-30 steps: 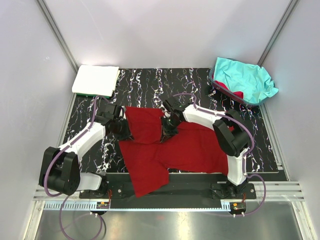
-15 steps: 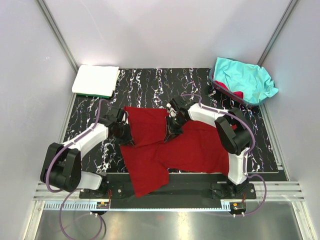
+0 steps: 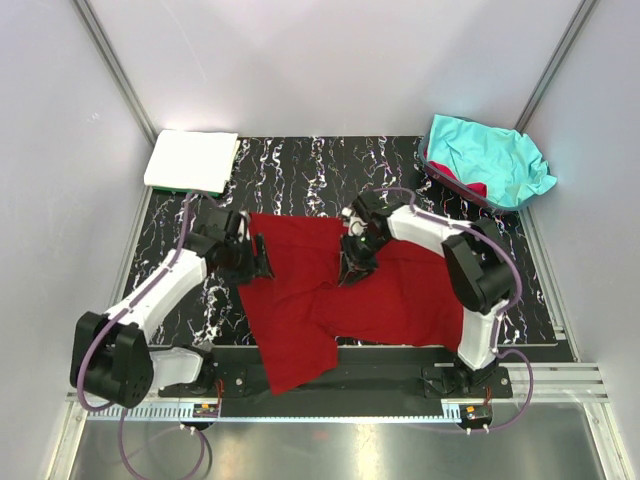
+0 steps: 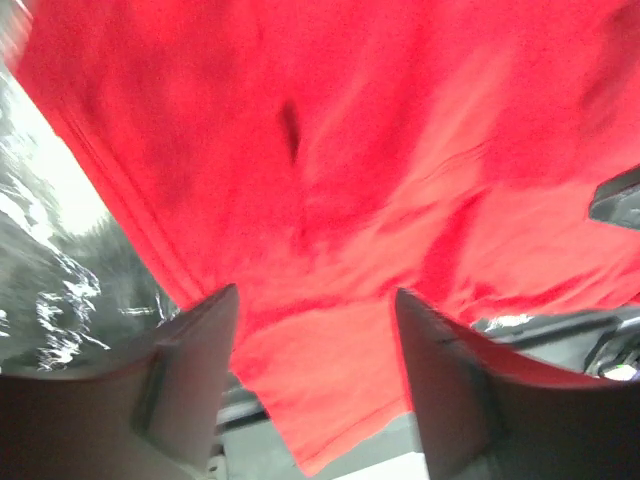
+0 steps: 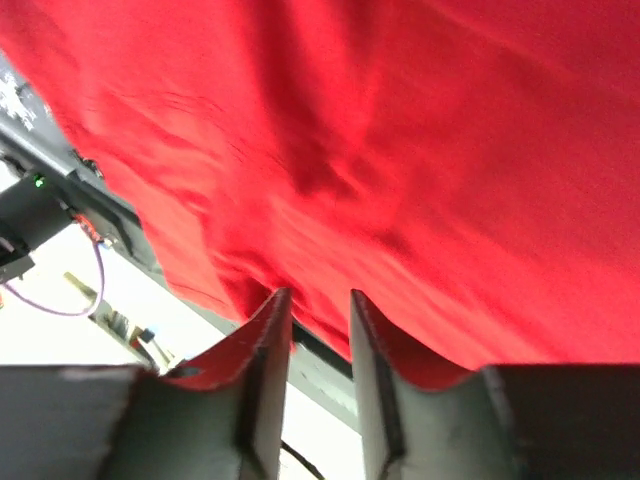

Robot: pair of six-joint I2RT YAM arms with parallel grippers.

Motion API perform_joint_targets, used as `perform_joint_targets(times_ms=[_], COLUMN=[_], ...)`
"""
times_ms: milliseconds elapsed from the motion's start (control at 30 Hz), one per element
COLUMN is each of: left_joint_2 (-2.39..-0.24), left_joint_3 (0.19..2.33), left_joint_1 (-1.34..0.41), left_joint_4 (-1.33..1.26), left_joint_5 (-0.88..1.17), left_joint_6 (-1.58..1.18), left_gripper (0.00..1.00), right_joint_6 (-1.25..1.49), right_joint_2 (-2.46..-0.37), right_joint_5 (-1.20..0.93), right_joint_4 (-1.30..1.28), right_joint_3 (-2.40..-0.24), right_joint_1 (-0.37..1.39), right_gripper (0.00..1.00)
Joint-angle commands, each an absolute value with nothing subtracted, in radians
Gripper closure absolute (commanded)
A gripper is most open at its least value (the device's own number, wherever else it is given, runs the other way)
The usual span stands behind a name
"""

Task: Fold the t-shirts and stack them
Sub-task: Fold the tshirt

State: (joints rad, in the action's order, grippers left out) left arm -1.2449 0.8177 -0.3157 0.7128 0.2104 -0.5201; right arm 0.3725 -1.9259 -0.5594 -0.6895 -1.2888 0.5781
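Note:
A dark red t-shirt (image 3: 380,300) lies spread on the black marbled mat (image 3: 300,165), its upper part folded over and one sleeve hanging past the near edge. My left gripper (image 3: 258,258) is open at the fold's left edge, wide jaws over red cloth (image 4: 350,150) and gripping nothing. At the middle of the fold my right gripper (image 3: 350,265) is open by a narrow gap, the cloth (image 5: 400,150) lying just beyond its fingertips. A white folded t-shirt (image 3: 192,158) lies on a green one at the back left. A turquoise t-shirt (image 3: 490,158) is crumpled at the back right.
The turquoise shirt sits in a bin (image 3: 447,181) with a bit of red cloth (image 3: 472,187) showing under it. Grey walls close in both sides and the back. The arm bases and a metal rail (image 3: 340,385) run along the near edge.
Both grippers were shut on the red shirt's folded edge and have now opened, letting the cloth go. The right gripper has drifted slightly right.

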Motion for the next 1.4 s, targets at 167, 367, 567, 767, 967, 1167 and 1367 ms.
perform_joint_targets(times_ms=[167, 367, 567, 767, 967, 1167, 1367], left_joint_2=[-1.426, -1.712, -1.916, -2.022, -2.081, -2.12, -2.171], left_joint_3=[1.095, 1.298, 1.462, 1.534, 1.545, 1.615, 1.743], left_joint_1=[-0.23, -0.18, -0.175, -0.16, -0.126, -0.083, -0.071], left_joint_4=[0.531, 0.482, 0.503, 0.561, 0.603, 0.594, 0.632], left_joint_5=[0.025, 0.002, -0.054, -0.075, -0.081, -0.107, -0.193], left_joint_6=[-0.411, -0.365, -0.281, -0.27, -0.284, -0.23, -0.178], left_gripper=[0.26, 0.42, 0.46, 0.6, 0.84, 1.0, 1.0], right_joint_6=[0.344, 0.337, 0.334, 0.359, 0.371, 0.393, 0.405], right_joint_2=[-1.658, -1.635, -1.647, -1.672, -1.729, -1.795, -1.841], right_joint_5=[-0.321, -0.207, -0.222, -0.25, -0.225, -0.216, -0.215], right_joint_4=[-0.759, -0.769, -0.767, -0.738, -0.732, -0.724, -0.724], right_joint_3=[-1.239, -1.273, -1.267, -1.256, -1.298, -1.339, -1.359], right_joint_1=[0.353, 0.259, 0.137, 0.087, 0.066, 0.064, 0.064], right_gripper=[0.51, 0.48, 0.48, 0.48, 0.48, 0.48, 0.49])
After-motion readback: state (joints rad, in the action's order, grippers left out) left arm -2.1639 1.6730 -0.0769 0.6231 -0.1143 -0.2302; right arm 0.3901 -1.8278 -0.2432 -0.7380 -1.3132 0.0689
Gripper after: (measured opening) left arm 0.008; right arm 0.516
